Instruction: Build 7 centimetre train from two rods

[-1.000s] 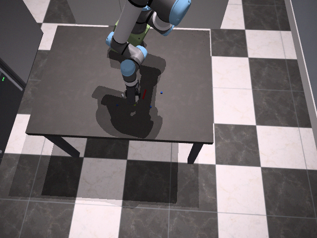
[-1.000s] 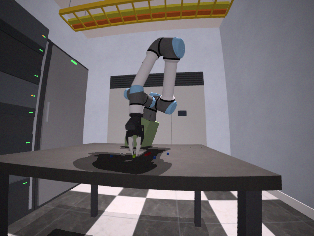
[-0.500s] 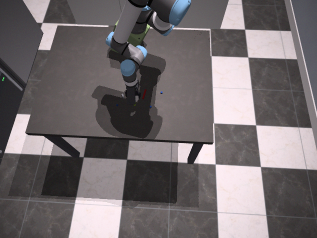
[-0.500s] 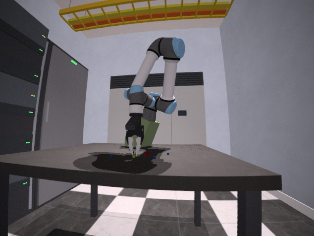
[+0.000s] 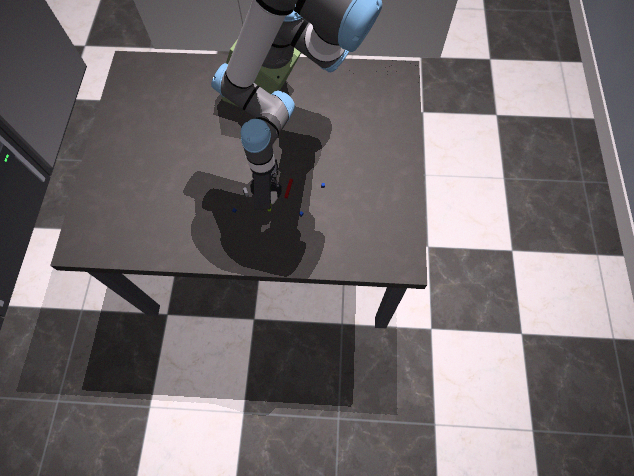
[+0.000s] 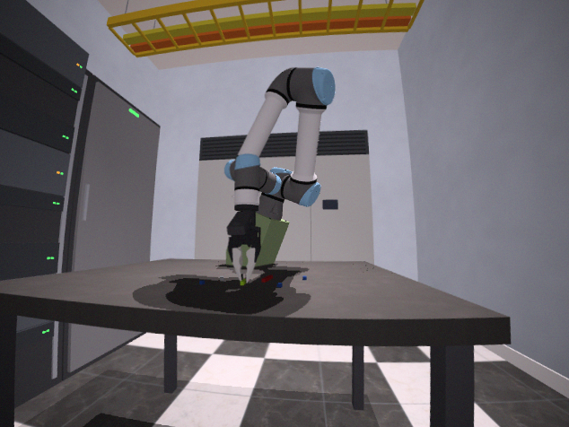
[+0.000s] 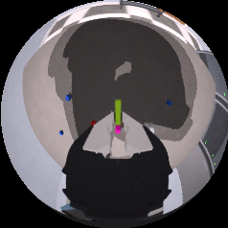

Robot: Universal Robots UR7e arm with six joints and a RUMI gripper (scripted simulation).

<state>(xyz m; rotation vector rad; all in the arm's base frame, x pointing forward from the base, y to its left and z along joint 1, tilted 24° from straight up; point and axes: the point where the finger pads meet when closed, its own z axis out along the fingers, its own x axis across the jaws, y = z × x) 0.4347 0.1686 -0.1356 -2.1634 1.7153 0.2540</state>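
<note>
Gripper (image 7: 118,135) nearly closed, pinching magenta rod (image 7: 118,129); one lime rod (image 7: 118,111) touching; three blue rods; one red.

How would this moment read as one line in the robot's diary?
tool: shut on magenta rod | magenta rod: in line with lime rod, at its near end | red rod: lying apart

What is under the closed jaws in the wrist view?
A magenta rod sits between the jaws, its far end meeting the lime rod lying straight ahead on the table. The magenta rod's near end is hidden by the gripper.
</note>
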